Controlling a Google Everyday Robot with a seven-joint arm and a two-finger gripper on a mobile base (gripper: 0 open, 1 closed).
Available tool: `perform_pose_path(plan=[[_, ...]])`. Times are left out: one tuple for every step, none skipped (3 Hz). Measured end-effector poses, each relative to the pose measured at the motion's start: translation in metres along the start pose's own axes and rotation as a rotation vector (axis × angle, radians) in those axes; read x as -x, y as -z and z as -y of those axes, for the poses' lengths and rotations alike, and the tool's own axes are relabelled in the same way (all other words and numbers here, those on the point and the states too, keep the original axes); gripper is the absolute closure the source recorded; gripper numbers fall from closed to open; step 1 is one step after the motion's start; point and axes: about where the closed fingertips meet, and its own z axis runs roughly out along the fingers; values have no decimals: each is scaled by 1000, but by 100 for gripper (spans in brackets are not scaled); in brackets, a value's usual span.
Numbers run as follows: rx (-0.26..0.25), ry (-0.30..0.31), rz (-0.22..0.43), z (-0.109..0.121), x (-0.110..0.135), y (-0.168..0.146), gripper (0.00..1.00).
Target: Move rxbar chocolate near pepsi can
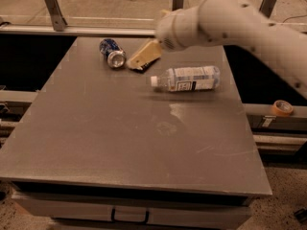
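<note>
The pepsi can (112,53) lies on its side at the far left of the grey table (96,143), its silver end facing me. My gripper (143,56) hangs just right of the can, low over the table. A dark sliver of the rxbar chocolate (141,69) shows under the gripper's lower edge, right beside the can; the rest of the bar is hidden by the gripper. The bar is not held but lies on the table.
A clear plastic bottle (187,78) with a pale label lies on its side right of the gripper. A roll of tape (281,108) sits on a rail beyond the table's right edge. A metal rail runs behind the table.
</note>
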Motion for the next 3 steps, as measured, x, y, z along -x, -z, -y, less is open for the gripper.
perform_pose_path(plan=[[-34,82,88,36,31,88,0],[-147,257,129,71,64,182,0],[-179,342,131,79,71,198,0]])
